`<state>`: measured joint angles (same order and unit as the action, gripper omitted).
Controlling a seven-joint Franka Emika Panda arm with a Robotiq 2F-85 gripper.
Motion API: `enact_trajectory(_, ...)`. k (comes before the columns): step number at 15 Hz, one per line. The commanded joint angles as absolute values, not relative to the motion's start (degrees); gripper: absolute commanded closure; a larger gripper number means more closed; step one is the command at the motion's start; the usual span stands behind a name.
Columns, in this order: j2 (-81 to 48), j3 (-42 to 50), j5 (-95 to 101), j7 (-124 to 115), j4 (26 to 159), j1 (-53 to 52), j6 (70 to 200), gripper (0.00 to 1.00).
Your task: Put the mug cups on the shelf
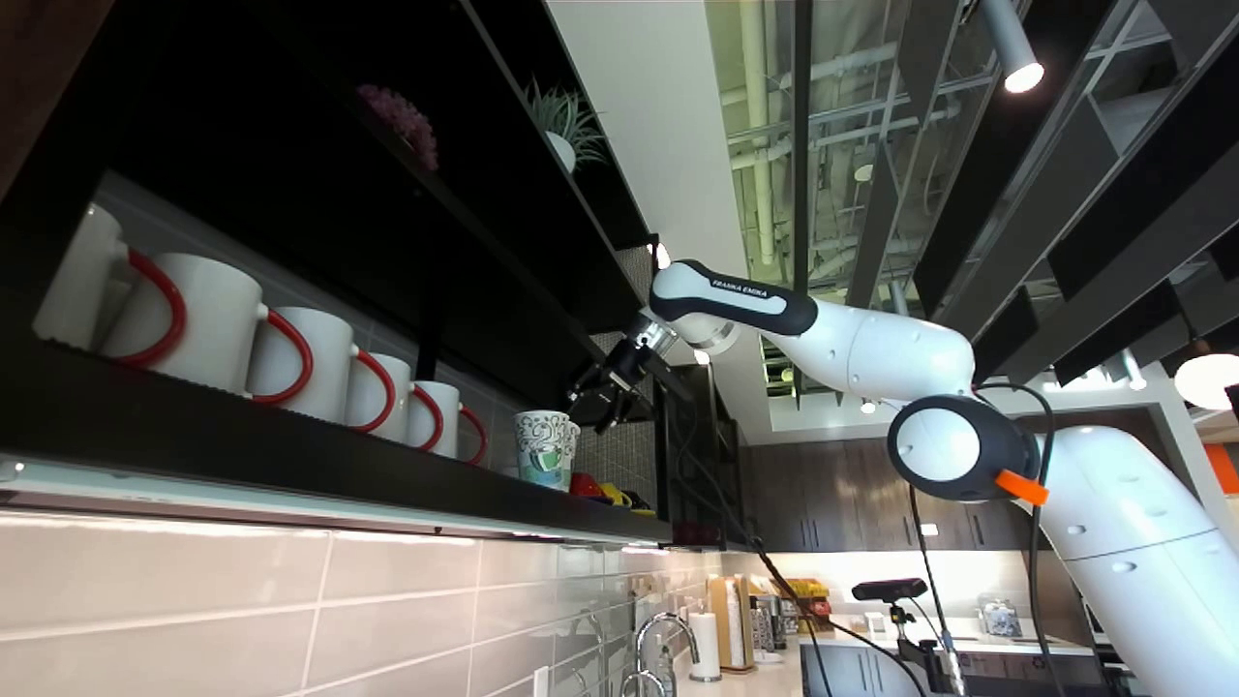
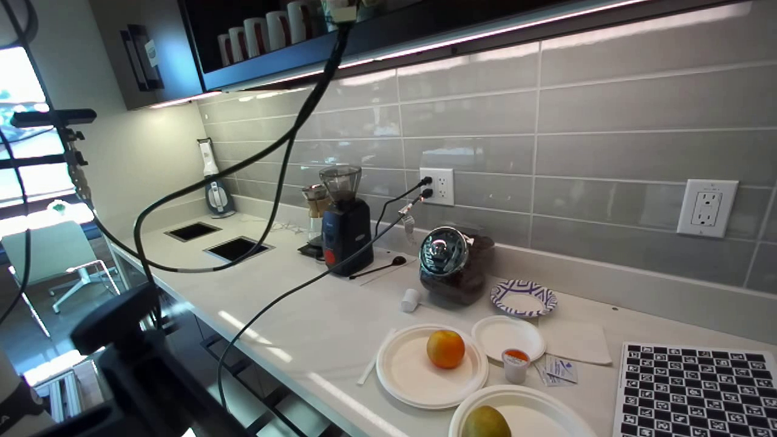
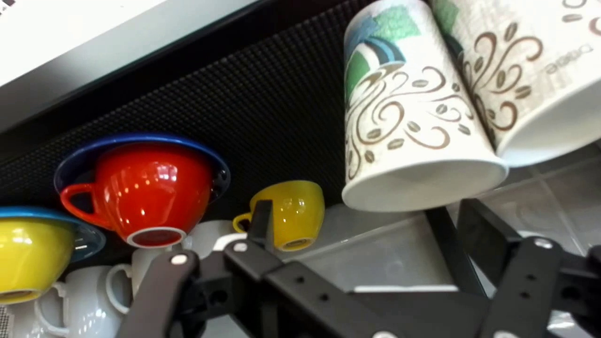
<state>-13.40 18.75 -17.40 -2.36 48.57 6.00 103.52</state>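
Two pale paper cups with green and blue markings and brown swirls stand upright side by side on the dark shelf [image 1: 290, 438]. One cup [image 1: 542, 450] shows in an exterior view, with the other [image 1: 573, 455] mostly hidden behind it. In the wrist view, which is upside down, the nearer cup [image 3: 408, 112] and the second cup [image 3: 530, 70] touch or nearly touch. My gripper [image 1: 598, 399] is open, just beside and slightly above the cups' rims. In the wrist view the gripper [image 3: 373, 213] has nothing between its fingers.
White red-handled mugs [image 1: 319, 363] line the shelf on one side. A red cup [image 3: 155, 188], a small yellow cup [image 3: 296, 216], another yellow cup [image 3: 33, 253] and white mugs [image 3: 91, 295] stand on the other. An upper shelf [image 1: 465, 223] hangs close above. A black cable [image 2: 291, 130] hangs below.
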Motion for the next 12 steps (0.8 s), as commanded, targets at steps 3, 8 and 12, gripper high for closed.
enact_trajectory(3, -13.14, 19.19, -17.75, -6.20, 50.22, 6.32, 100.26, 0.09)
enact_trajectory(8, -13.38, 19.13, -18.13, -8.41, 50.54, 6.64, 99.76, 0.56)
enact_trajectory(12, -13.56, 19.02, -18.90, -9.95, 51.12, 6.83, 100.14, 0.82)
